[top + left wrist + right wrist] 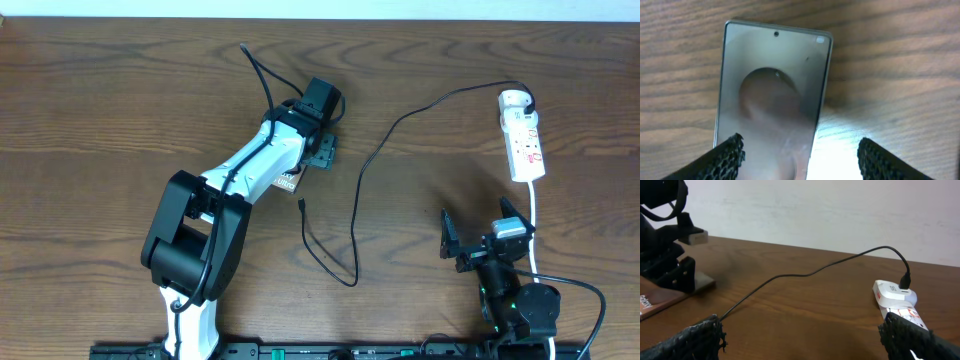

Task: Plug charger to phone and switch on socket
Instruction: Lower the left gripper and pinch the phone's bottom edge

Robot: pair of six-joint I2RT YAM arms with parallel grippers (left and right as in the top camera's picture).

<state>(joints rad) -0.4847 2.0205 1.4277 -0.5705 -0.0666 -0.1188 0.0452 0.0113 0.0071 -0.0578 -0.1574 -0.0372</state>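
The phone (288, 183) lies on the table, mostly hidden under my left arm; its glossy face fills the left wrist view (772, 85). My left gripper (322, 150) (800, 157) is open just above the phone, one finger over its face and the other over bare wood. The charger cable (360, 180) runs from the white adapter (514, 100), which is plugged into the socket (526, 145), down to its plug tip (302, 206) next to the phone. My right gripper (480, 238) (805, 340) is open and empty, below the socket (907, 314).
The socket's white cord (536, 225) runs down past my right gripper. The cable (805, 273) loops over the middle of the table. My left arm (665, 255) shows at the left of the right wrist view. A pale wall stands behind the table.
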